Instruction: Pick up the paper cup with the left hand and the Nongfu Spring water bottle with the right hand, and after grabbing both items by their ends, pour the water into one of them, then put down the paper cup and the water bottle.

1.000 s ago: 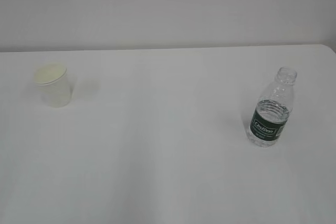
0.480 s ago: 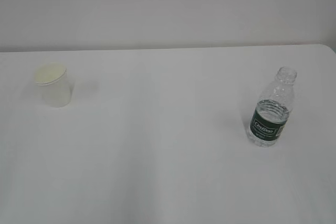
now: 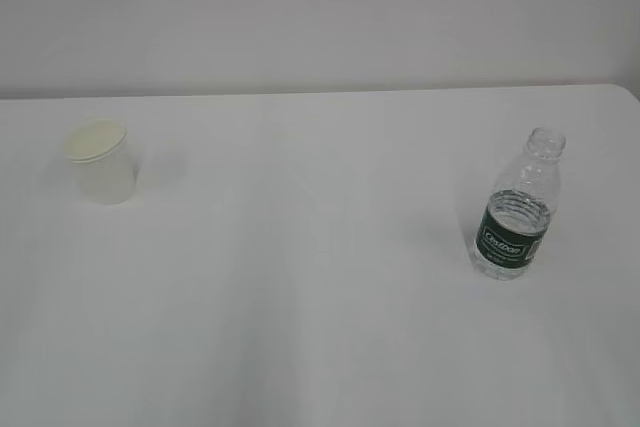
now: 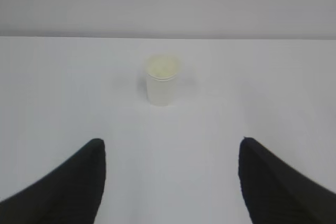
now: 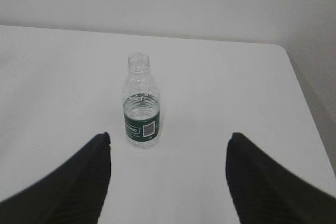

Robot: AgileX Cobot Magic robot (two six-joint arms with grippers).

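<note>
The cream-white paper cup point(image 3: 100, 162) stands upright at the left of the white table; in the left wrist view the paper cup point(image 4: 162, 80) is well ahead of my left gripper point(image 4: 172, 148), which is open and empty. The uncapped Nongfu Spring water bottle point(image 3: 517, 207) stands upright at the right, with clear water point(image 3: 512, 215) up to about the green label's top. In the right wrist view the bottle point(image 5: 140, 103) stands well ahead of my open, empty right gripper point(image 5: 169, 142), nearer its left finger. Neither arm shows in the exterior view.
The white table point(image 3: 320, 287) ends at a pale wall behind. Its right edge and back corner point(image 5: 294, 77) lie close to the right of the bottle.
</note>
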